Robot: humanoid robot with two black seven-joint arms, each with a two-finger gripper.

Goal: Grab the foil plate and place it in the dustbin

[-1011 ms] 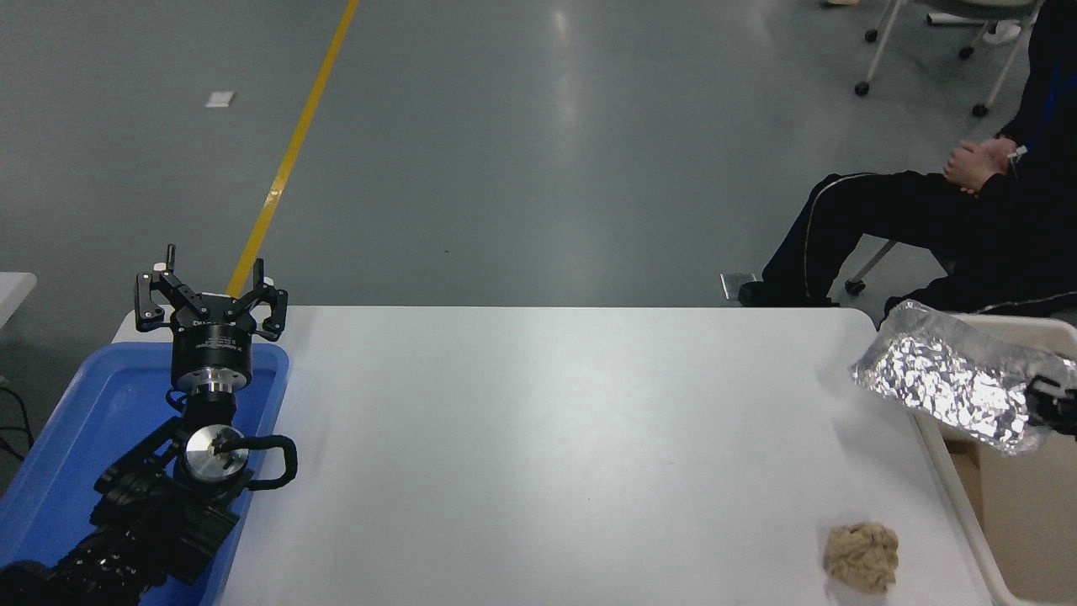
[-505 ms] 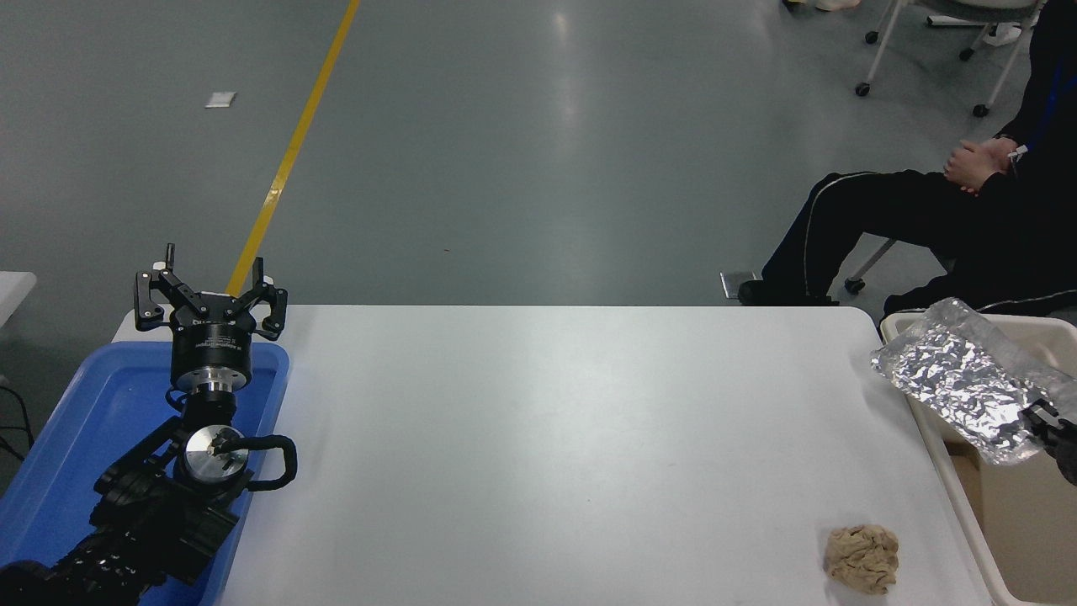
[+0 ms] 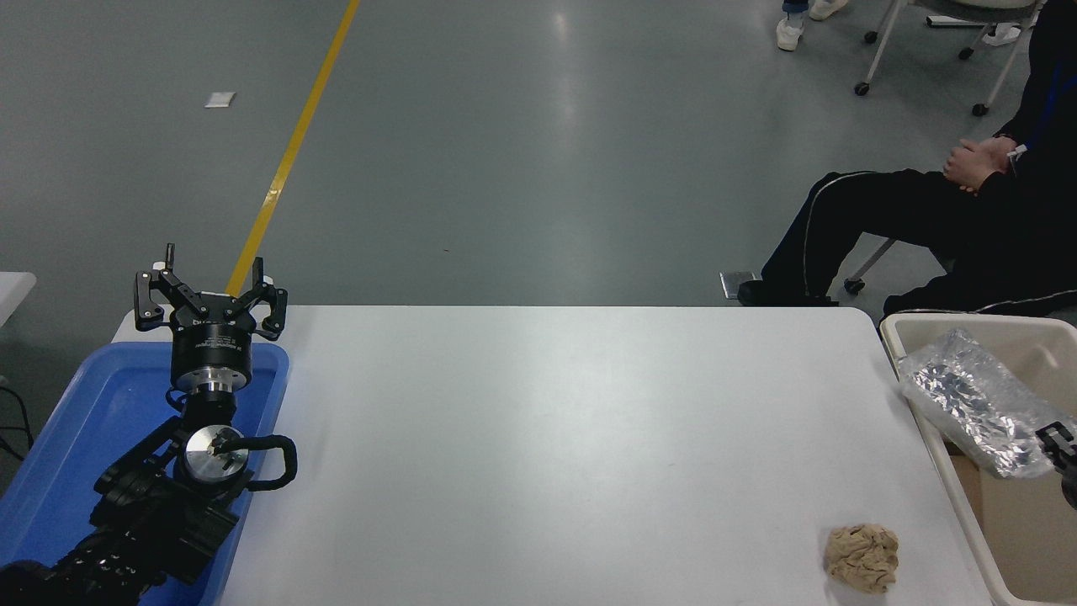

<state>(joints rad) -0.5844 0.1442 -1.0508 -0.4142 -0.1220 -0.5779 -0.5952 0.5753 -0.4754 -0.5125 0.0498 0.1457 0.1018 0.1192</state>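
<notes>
One pincer, the right (image 3: 1056, 444), releases the foil plate (image 3: 968, 400) into the dustbin (image 3: 942, 323).

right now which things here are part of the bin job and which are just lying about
Part of the job:
- shiny crinkled silver foil plate, being released into the bin
- large cream plastic dustbin
- right gripper, at the plate's near end

Just lying about:
- crumpled tan paper ball on the white table
- blue plastic tray
- parked left gripper
- seated person
</notes>
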